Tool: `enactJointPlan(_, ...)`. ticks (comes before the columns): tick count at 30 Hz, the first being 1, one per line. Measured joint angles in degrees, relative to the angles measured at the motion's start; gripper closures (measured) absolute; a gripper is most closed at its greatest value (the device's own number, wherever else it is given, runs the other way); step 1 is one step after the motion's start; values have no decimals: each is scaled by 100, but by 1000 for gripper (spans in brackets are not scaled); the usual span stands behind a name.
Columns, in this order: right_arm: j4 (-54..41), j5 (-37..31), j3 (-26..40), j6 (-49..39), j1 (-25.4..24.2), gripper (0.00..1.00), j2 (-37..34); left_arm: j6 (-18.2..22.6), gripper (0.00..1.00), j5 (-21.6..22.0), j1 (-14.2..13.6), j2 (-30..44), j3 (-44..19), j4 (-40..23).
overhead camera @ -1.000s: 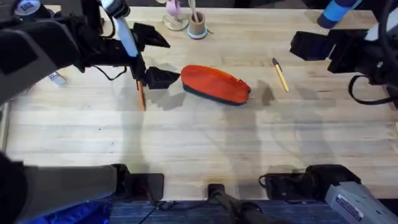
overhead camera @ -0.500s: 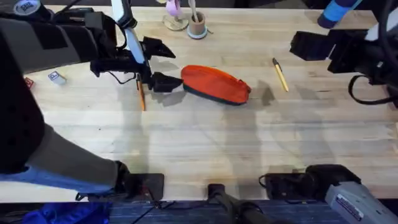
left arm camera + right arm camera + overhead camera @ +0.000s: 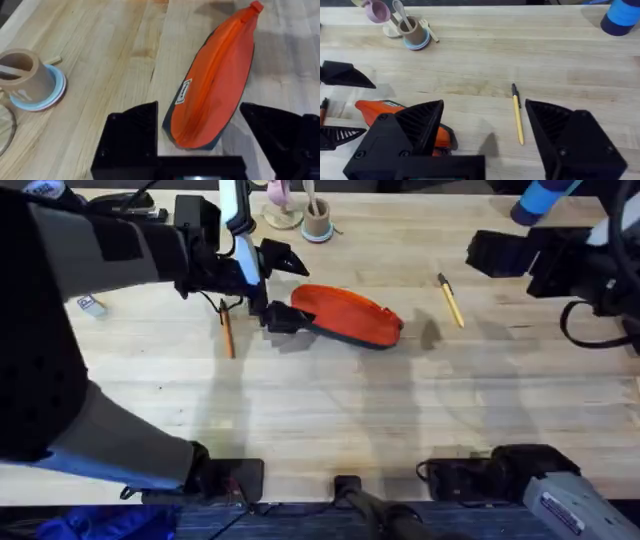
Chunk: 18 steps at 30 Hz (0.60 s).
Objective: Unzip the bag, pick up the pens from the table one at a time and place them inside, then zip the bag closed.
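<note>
The orange bag with a navy base lies mid-table, and its zipper looks shut. My left gripper is open, one finger on each side of the bag's left end. In the left wrist view the bag runs away from between the fingers, with the small orange pull at the far end. An orange pen lies left of the bag. A yellow pen lies to its right. My right gripper hangs open at the back right, above the yellow pen.
A small round cup with pale sticks and a pink item stand at the back edge, behind the bag. A blue object sits at the far right corner. A small lettered block lies at the left.
My left gripper has moved right from beside the orange pen to the bag's left end. The right arm, the bag and both pens have stayed put.
</note>
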<state>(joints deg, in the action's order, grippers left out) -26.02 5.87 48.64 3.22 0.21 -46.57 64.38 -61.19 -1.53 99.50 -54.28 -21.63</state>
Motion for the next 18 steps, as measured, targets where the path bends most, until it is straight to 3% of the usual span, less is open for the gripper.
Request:
enactJointPlan(4, 0, 0, 0, 1, 0, 4, 0, -1, 27, 88, 19, 0, 0, 0)
enactJointPlan(6, 0, 0, 0, 1, 0, 4, -2, -4, 124, 103, 23, 1, 0, 0)
enactJointPlan(13, 8, 0, 0, 0, 0, 5, 0, 16, 921, 127, 13, 1, 0, -21)
enactJointPlan(18, 7, 134, 0, 2, 0, 4, -2, 18, 956, 121, 6, 31, 0, -22)
